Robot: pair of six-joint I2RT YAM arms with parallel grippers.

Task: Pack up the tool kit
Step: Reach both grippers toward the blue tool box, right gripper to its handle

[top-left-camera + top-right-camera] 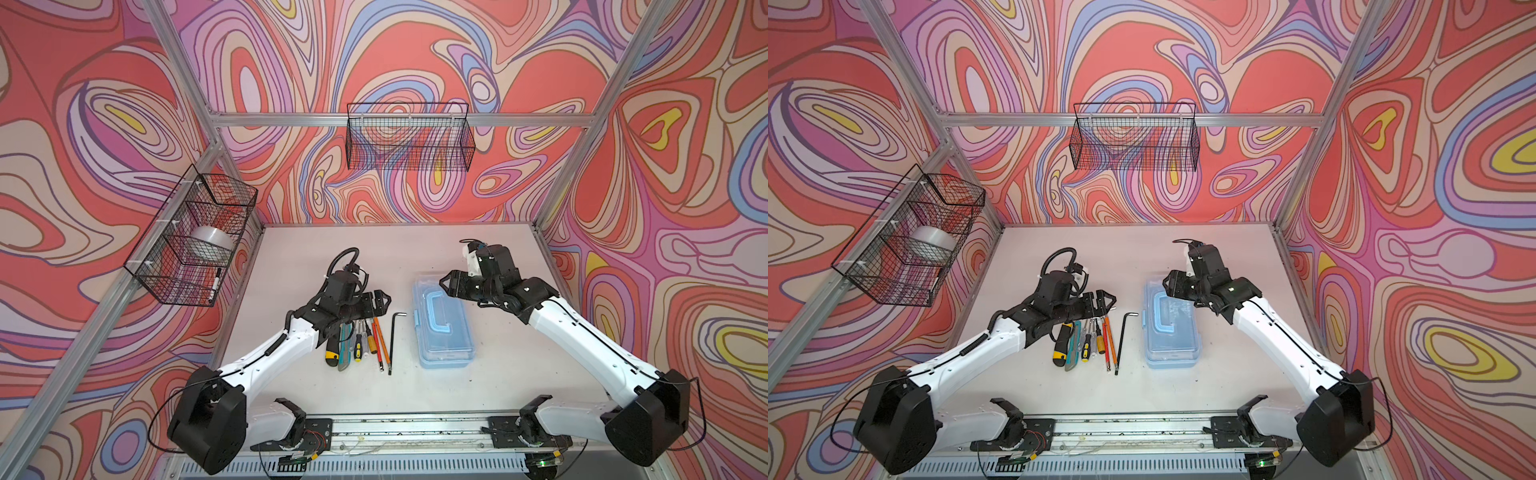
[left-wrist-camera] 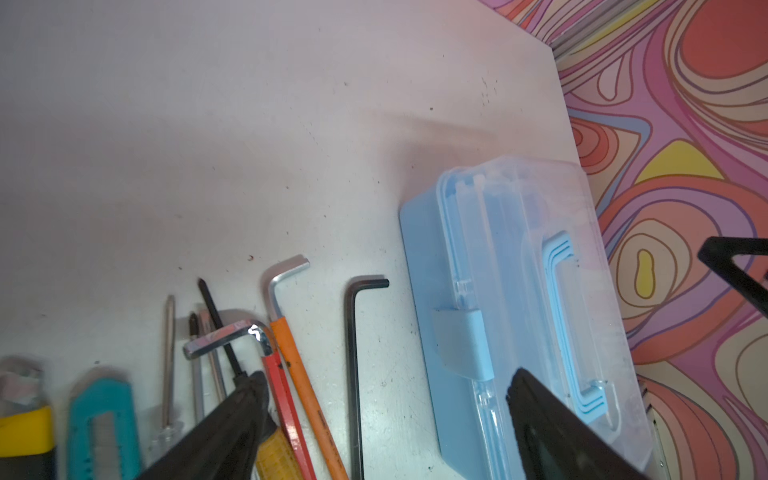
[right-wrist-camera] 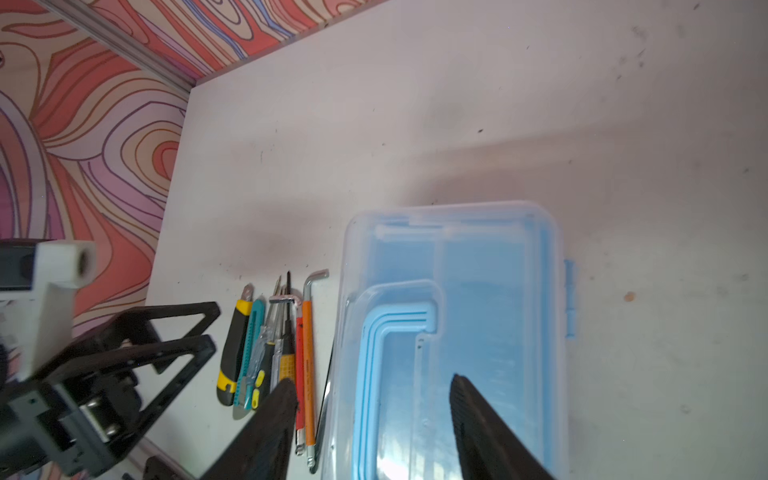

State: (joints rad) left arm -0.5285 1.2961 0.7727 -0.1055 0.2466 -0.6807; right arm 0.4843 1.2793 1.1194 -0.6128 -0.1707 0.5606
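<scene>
The white table (image 1: 478,249) is the biggest thing here and everything sits on it. Two black wire baskets hang off the frame: the back basket (image 1: 409,137) is on the rear rail, and the side basket (image 1: 187,237) is on the left with a white bowl and a marker (image 1: 215,284) in it.

The case (image 1: 442,324) lies flat, right of the middle, with its clear lid down and the blue handle (image 1: 432,311) folded flat on top. My right pincer (image 3: 370,379) hangs over its far end, fingers apart and holding nothing. The tips don't touch the lid.

My left pincer (image 2: 386,374) is over the far ends of the tools, spread wide and also gripping nothing.

The tools lie in a row just left of the case. From the left there's the yellow knife (image 1: 332,349), the teal knife (image 1: 344,349) and a few small screwdrivers (image 1: 358,345). Then come the red key (image 2: 286,399) and the orange key (image 2: 307,390), touching each other. The black key (image 1: 394,336) lies a bit apart, nearest the case. The red key's short end lies across the screwdriver shafts.
</scene>
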